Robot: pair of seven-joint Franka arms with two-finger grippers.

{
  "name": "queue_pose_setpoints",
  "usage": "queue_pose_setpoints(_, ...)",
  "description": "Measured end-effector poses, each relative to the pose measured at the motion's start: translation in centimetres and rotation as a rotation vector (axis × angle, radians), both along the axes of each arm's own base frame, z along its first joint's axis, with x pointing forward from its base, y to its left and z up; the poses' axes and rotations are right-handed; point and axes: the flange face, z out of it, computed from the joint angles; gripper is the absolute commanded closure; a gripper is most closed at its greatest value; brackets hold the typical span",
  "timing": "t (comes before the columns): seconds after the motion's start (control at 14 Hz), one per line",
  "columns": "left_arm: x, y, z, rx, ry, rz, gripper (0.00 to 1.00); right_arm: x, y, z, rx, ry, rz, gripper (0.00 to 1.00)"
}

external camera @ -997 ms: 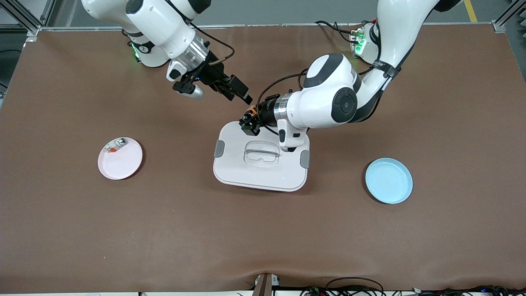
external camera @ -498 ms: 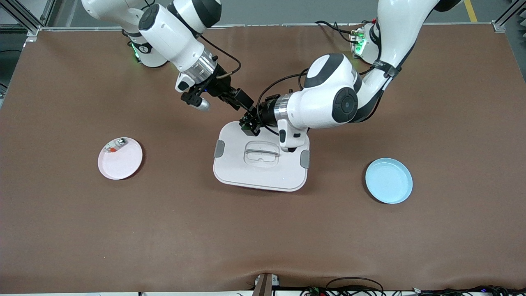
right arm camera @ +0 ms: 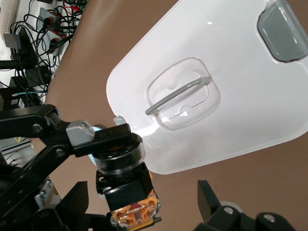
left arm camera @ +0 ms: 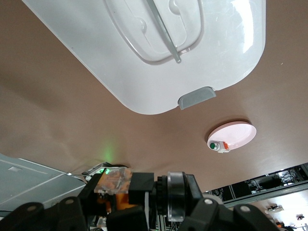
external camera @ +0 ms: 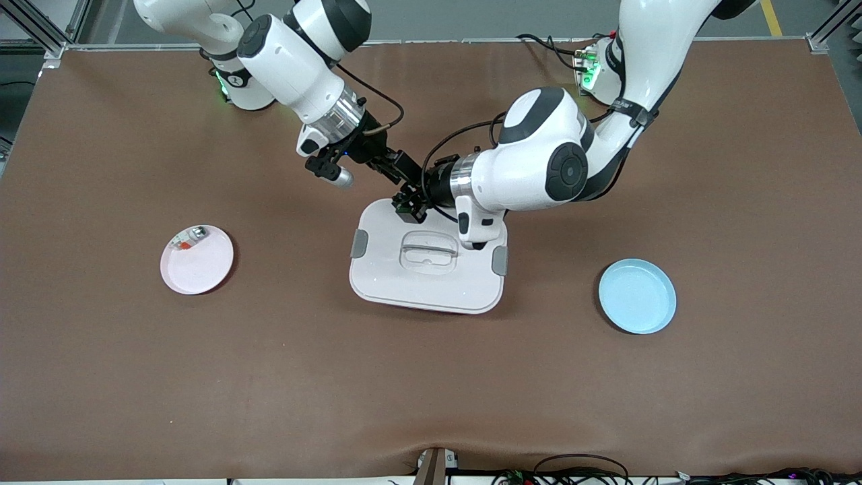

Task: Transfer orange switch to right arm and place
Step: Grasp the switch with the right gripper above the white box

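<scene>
The orange switch [external camera: 412, 194] is held in the air over the edge of the white lidded box [external camera: 384, 269] that lies toward the robots' bases. My left gripper [external camera: 409, 203] holds it lengthwise, one finger on its round cap end [left arm camera: 175, 195]. The other finger is on the orange end. My right gripper [external camera: 406, 176] is open. In the right wrist view its two fingers [right arm camera: 207, 197] stand on either side of the switch's orange body [right arm camera: 134, 211], with gaps on both sides. The right gripper [right arm camera: 144, 195] touches nothing that I can see.
A pink plate [external camera: 202, 266] with a small silvery-clear part [external camera: 188, 238] on it lies toward the right arm's end of the table. A blue plate [external camera: 636, 296] lies toward the left arm's end. The box lid has a clear handle [external camera: 427, 250].
The right arm has moved toward the left gripper, and its open fingers now straddle the switch. The left arm and the switch have stayed still.
</scene>
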Motion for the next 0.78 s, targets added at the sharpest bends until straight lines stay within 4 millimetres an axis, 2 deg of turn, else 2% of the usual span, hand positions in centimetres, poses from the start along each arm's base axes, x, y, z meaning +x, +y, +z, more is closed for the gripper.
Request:
queue_pose_setpoints(0.21,0.0,0.0,0.0,-0.001,-0.001,0.000,1.00,0.0,0.4,0.0,0.001,0.000,0.005,0.33)
queue_pose_setpoints(0.36,0.1,0.0,0.1,-0.001,-0.001,0.001,1.00,-0.2,0.9,-0.2,0.000,0.001,0.012,0.55)
queue_pose_setpoints(0.5,0.1,0.1,0.0,0.000,0.000,0.002,1.00,-0.1,1.2,0.0,0.005,-0.005,0.013,0.81)
queue_pose_setpoints(0.57,0.1,0.1,0.0,-0.003,0.002,0.004,1.00,0.0,1.2,0.1,0.006,-0.007,0.013,0.86)
queue_pose_setpoints(0.78,0.2,0.1,0.0,-0.003,0.004,0.005,1.00,0.0,1.2,0.0,0.006,-0.007,0.013,0.88)
